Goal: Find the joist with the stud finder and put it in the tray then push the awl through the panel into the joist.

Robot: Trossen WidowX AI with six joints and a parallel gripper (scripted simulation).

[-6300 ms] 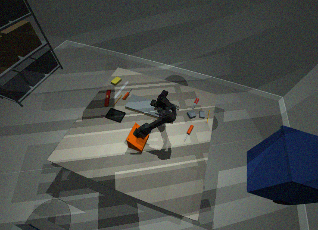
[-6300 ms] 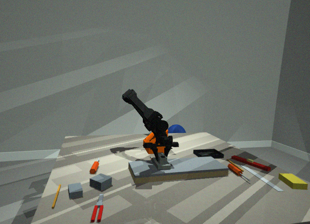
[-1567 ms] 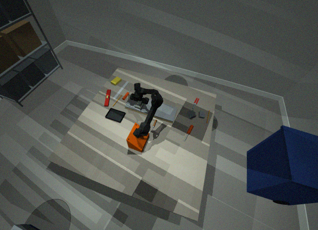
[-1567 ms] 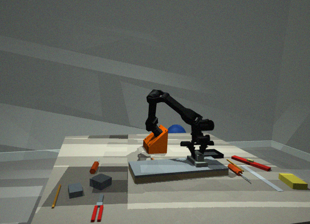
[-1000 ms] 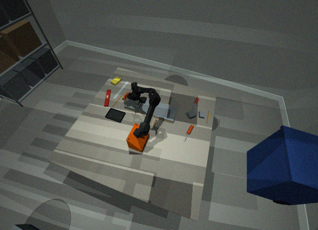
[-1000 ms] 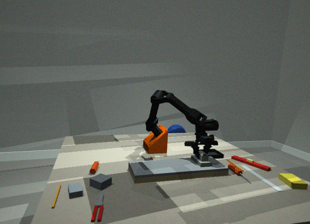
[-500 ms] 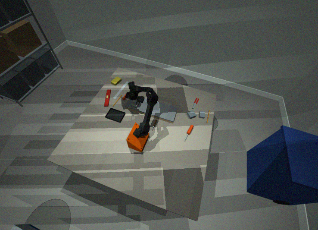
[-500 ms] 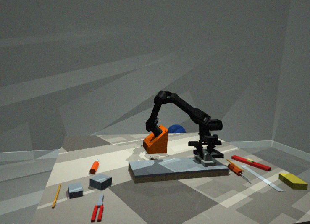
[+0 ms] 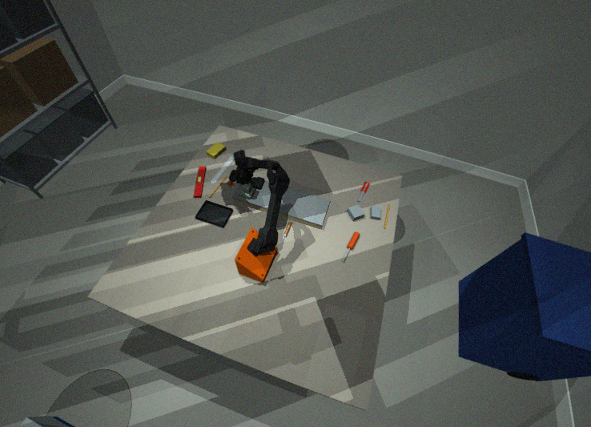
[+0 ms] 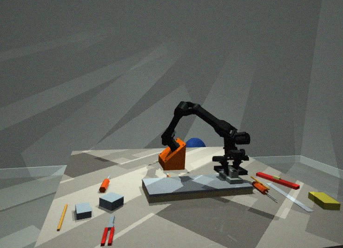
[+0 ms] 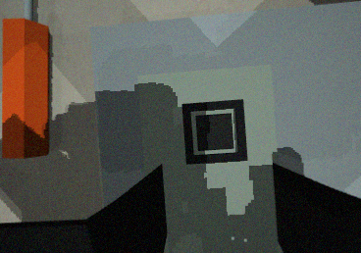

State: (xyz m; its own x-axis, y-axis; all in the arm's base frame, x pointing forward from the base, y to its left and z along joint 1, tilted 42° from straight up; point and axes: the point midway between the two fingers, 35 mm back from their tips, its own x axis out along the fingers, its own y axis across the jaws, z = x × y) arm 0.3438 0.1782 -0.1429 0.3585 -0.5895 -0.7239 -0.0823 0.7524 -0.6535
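My gripper [image 9: 248,186] [image 10: 232,170] [image 11: 210,168] is shut on the grey-green stud finder [image 10: 235,180] [image 11: 257,87], which rests flat on, or just over, the blue-grey floor panel [image 9: 312,208] [image 10: 166,185] [image 11: 319,80]. It is near the panel end closest to the ruler. The stud finder's square top [image 11: 214,131] is dark with a pale outline; no lit signal shows. The black tray [image 9: 214,214] lies on the table, partly hidden behind the fingers in the exterior view. The awl [image 9: 287,229], with a light orange handle, lies between panel and arm base, mostly hidden in the exterior view.
An orange screwdriver [image 10: 260,187] [image 11: 25,80] lies close beside the panel's near end, with a pencil [image 9: 217,187], ruler [image 10: 289,197], red level [image 9: 199,181] and yellow block [image 9: 216,150] beyond. Past the other end are two grey blocks [image 9: 355,212] [image 9: 375,212], red pliers [image 10: 108,235] and another screwdriver [image 9: 353,240].
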